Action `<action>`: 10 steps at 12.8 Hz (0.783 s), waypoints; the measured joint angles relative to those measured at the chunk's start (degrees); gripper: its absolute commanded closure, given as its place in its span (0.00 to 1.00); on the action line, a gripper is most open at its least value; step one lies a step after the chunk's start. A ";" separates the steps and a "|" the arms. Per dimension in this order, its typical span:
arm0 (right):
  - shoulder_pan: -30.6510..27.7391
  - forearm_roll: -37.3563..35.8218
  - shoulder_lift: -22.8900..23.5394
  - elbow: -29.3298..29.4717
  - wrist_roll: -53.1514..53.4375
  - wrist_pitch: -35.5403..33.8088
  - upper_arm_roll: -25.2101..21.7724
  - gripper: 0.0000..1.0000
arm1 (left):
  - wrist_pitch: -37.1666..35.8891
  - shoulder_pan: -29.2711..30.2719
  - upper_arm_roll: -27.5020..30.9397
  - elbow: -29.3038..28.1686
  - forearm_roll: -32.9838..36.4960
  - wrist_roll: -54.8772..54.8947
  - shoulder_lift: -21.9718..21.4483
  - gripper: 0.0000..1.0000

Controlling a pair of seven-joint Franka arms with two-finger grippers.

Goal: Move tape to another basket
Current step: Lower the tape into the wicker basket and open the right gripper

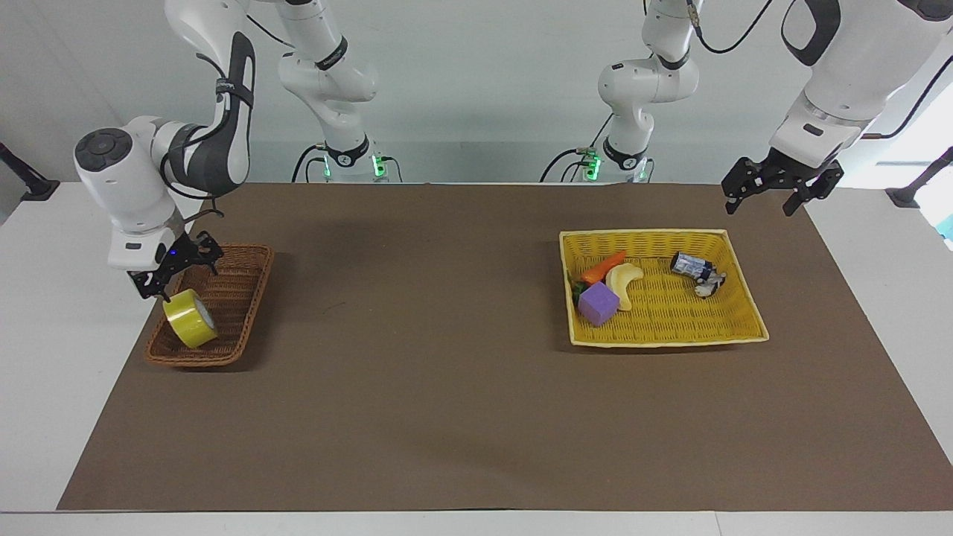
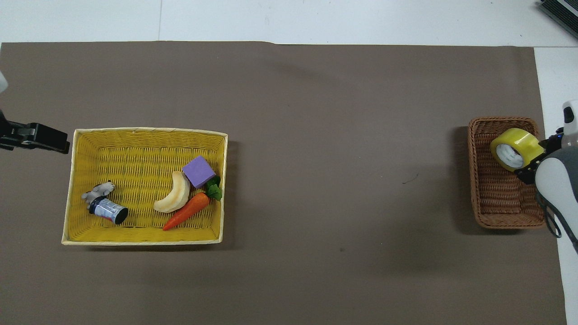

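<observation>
Right now my right gripper [image 1: 173, 272] hangs over the brown basket [image 1: 237, 294] at the right arm's end of the table, fingers spread, holding nothing. Tape [image 1: 190, 318] sits in that basket just below the fingertips, tilted on edge against the sloped wall, at the end farther from the robots. From overhead the roll's whitish core faces up; there's print on it but I can't read it.

My left gripper [image 1: 782, 187] waits over the mat beside the yellow basket [image 1: 670, 239] at the left arm's end, up in the air, fingers apart, empty.

Yellow basket contents, nearest the robots first: a carrot [image 2: 187, 211], a small can [image 2: 108, 211] lying on its side with a blue and white label, text not legible, and a small grey figure [image 2: 96, 191] touching the can. Then a pale banana [image 2: 173, 195] beside the carrot, and a purple cube [image 2: 198, 171] touching the banana's tip.

Brown mat [image 1: 417, 357] covers most of the table.
</observation>
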 measured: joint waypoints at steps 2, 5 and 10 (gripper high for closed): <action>0.00 0.34 -0.04 0.16 0.34 -0.97 0.00 0.00 | 0.00 0.00 0.00 0.00 0.00 0.00 0.00 0.00; 0.01 2.59 -0.12 1.50 3.58 -0.99 0.03 0.00 | 0.00 0.00 0.00 0.00 0.00 0.00 0.00 0.00; 2.79 2.78 -1.02 3.26 17.41 -1.01 0.86 0.00 | 0.00 0.00 0.00 0.00 0.00 0.01 0.00 0.00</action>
